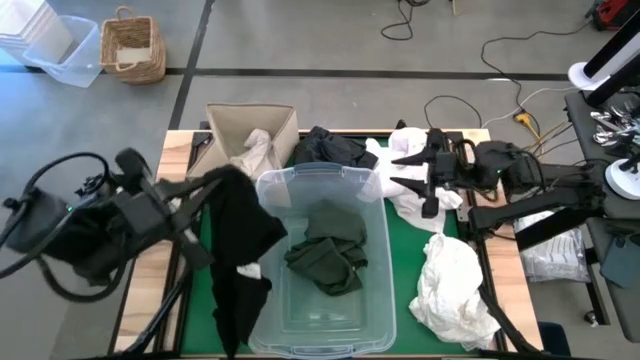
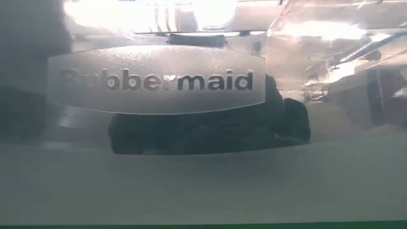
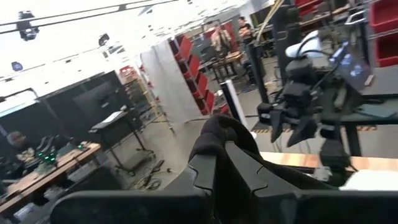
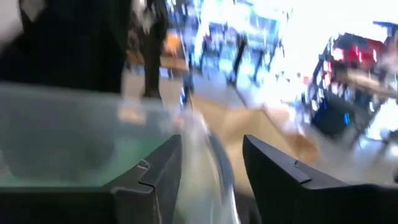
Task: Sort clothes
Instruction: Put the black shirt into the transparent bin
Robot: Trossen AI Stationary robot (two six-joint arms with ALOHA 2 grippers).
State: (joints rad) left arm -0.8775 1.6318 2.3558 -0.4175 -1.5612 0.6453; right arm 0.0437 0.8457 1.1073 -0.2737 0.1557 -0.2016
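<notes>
Two arms were up. My left gripper (image 1: 195,190) was clamped on a black garment (image 1: 238,250), which hung over the clear tub's (image 1: 325,322) left rim beside the beige box (image 1: 282,122) with a cream garment (image 1: 255,150) in it. Dark olive clothes (image 1: 328,258) lay inside the tub. My right gripper (image 1: 400,170) hovered over the tub's far right corner, fingers parted, holding nothing. White clothes (image 1: 450,285) lay at right on the green mat (image 1: 405,255).
</notes>
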